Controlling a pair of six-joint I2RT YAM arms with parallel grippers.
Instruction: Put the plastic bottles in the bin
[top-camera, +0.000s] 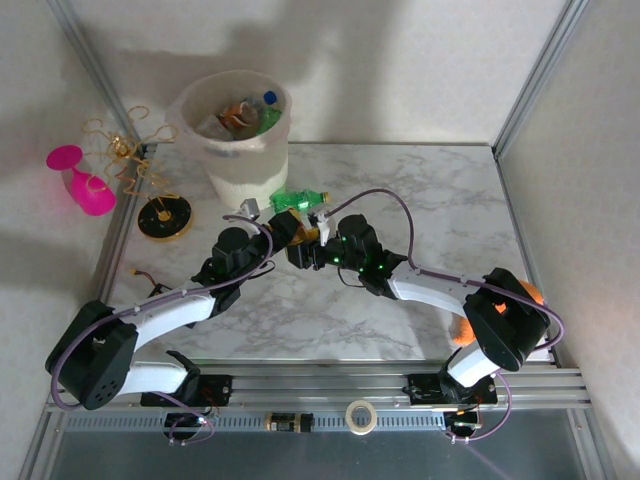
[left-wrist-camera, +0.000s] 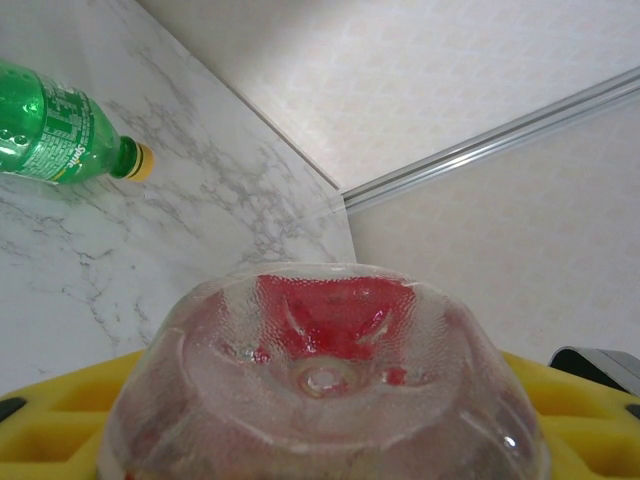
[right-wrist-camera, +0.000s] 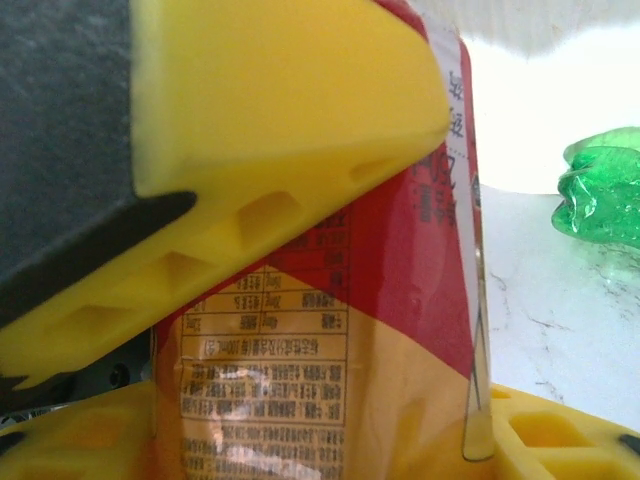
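Red-labelled clear dimpled bottle (right-wrist-camera: 330, 340) pinched by left end effector; right end effector opening to let go.

Glossy green plastic bottle (left-wrist-camera: 50, 135), smooth marble-look table (left-wrist-camera: 230, 210), matt yellow fingers (right-wrist-camera: 260, 100), dimpled clear bottle (left-wrist-camera: 320, 390)

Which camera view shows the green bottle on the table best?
The left wrist view: the green bottle is near and sharp, with label, neck and yellow cap, though its base is cut off. In the top external view the bottle is small, close to the bin. The right wrist view shows a crumpled green part.
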